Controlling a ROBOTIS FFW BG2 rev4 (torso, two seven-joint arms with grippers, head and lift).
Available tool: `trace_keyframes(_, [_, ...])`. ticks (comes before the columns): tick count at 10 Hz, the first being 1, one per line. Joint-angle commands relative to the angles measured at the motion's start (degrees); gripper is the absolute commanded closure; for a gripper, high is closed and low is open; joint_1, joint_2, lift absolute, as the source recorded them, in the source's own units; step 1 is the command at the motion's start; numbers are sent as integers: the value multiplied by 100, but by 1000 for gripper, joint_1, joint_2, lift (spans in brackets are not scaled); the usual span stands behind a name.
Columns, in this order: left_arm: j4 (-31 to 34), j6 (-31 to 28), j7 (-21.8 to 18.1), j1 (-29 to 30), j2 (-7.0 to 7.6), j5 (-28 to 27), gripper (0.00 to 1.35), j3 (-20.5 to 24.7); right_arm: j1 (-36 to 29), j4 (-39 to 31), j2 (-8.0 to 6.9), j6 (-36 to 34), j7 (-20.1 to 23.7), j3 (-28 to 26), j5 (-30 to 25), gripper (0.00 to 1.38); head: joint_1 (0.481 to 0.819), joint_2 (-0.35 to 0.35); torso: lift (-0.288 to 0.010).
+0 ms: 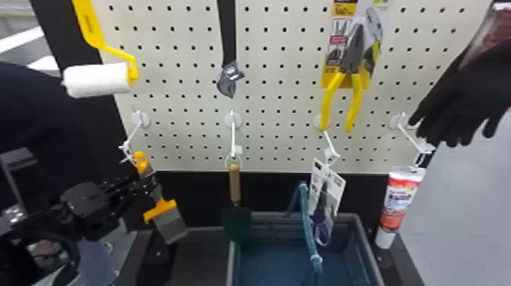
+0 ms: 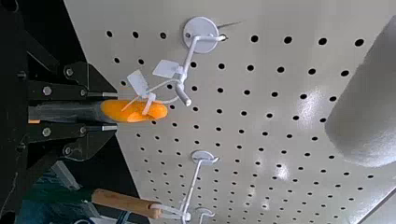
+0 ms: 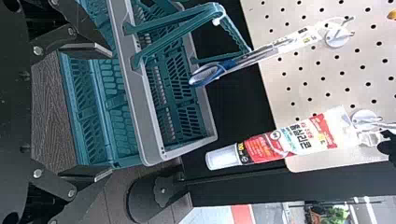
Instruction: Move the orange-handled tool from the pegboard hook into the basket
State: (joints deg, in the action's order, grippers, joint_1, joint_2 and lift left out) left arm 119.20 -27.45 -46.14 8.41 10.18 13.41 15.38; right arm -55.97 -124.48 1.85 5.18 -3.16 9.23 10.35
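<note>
Left gripper: fingers closed on the dark grip of the orange-ended tool, which lies between them. Right gripper: fingers apart, with nothing held between them, near the basket. The tool hangs head down at left of centre in the head view, its loop round the hook. The step in hand is judged to be unhooking: the grip should be kept firm while the tool is eased along the hook toward the free end, raised only enough for the loop to pass the tip, then drawn clear of the board. A sideways pull too soon could snag the loop or twist the tool in the fingers. Carriage should then run rightward, wide of the trowel at lower centre, to a release low inside the rim. The basket, at bottom centre-right, has slatted teal walls; its full contents cannot be told. Its raised handle and the scissors hanging near it narrow the entry, so an approach over the left part seems best.
</note>
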Motion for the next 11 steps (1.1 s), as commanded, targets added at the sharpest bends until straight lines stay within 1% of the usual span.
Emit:
trace_keyframes(1, [-2,-23,0,11,-8,-13,1181,0,7,9,0,0,0,0,11,395,549,0,-100])
trace_keyframes(4, [-2,-32,0,36,-60,4,1173,62,7,9,0,-9,8,0,28,395,549,0,-100])
trace_keyframes(5, [-2,-67,0,36,-69,31,1130,70,7,9,0,-9,8,0,28,395,549,0,-100])
trace_keyframes(6, [-2,-138,44,73,-122,92,930,114,7,9,0,-9,8,0,37,395,549,0,-100])
trace_keyframes(7, [-2,-155,70,97,-166,118,685,158,-5,9,0,-9,8,0,37,395,549,0,-100])
trace_keyframes(8, [-2,-182,70,97,-166,127,556,167,-5,9,0,-9,8,0,37,395,549,0,-100])
trace_keyframes(10, [-2,-208,88,97,-166,171,533,167,-5,9,0,-9,8,0,37,395,549,0,-100])
trace_keyframes(11, [-2,-217,88,97,-148,171,665,132,-5,23,0,-9,8,0,37,395,549,0,-100])
